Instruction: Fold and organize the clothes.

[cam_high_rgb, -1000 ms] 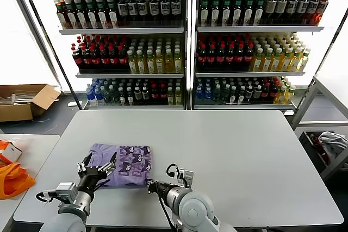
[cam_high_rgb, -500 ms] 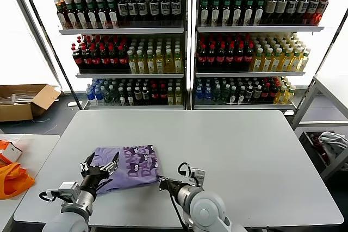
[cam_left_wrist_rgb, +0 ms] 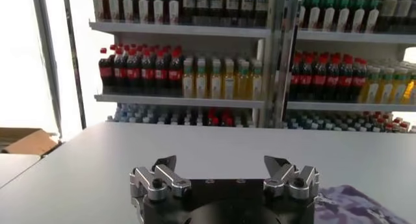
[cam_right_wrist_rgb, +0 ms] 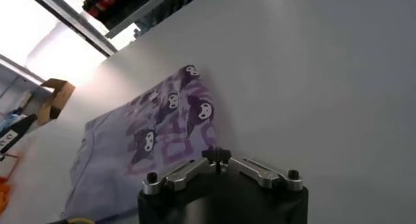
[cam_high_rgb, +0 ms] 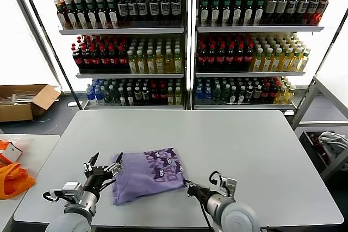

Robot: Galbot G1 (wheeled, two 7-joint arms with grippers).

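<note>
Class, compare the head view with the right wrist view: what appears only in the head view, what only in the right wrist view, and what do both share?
Only the head view shows the open left gripper beside the shirt and the grey-white cloth bundle. Only the right wrist view shows the right gripper close up, fingers shut on the shirt's edge. Both share the folded lavender-purple cotton T-shirt with its dark printed graphic, the pale grey table, the brown cardboard box, the orange cloth bag and the shelves of drink bottles.

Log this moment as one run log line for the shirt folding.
stage: folded purple T-shirt lying on grey table | left gripper: open, beside shirt's left edge | right gripper: shut, at shirt's near right corner
</note>
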